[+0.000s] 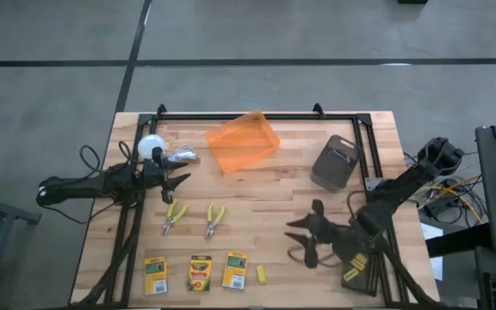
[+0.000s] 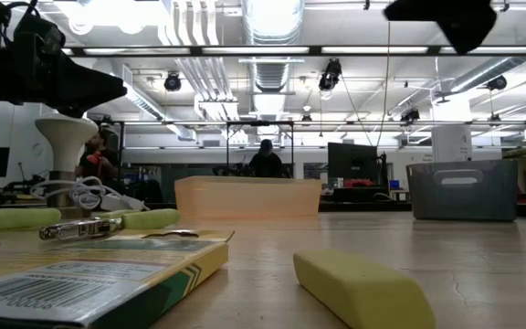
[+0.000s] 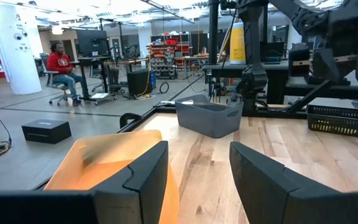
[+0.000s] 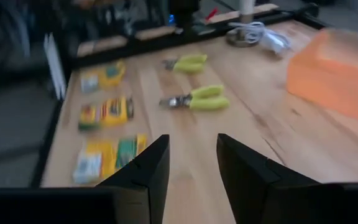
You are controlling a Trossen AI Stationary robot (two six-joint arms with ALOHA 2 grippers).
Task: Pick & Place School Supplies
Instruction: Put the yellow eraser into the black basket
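Right tool (image 1: 304,241), fingers parted and empty, hovers nearer the yellow block (image 1: 262,274) than the left tool (image 1: 179,180), which idles parted by the white ball (image 1: 151,147). Block lies just beside the rightmost crayon box (image 1: 235,269), long axis running front-to-back on the desk (image 1: 274,194).

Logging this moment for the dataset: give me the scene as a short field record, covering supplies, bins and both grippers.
crayon boxes: three in a row at the table's near edge, middle one
yellow block: one, just right of the boxes
pliers: two side by side, and, above the boxes
orange bin: far centre, nothing visible inside
grey bin: right of the orange bin
left gripper: open, empty, above the table's left side near the pliers
right gripper: open, empty, above the table right of centre
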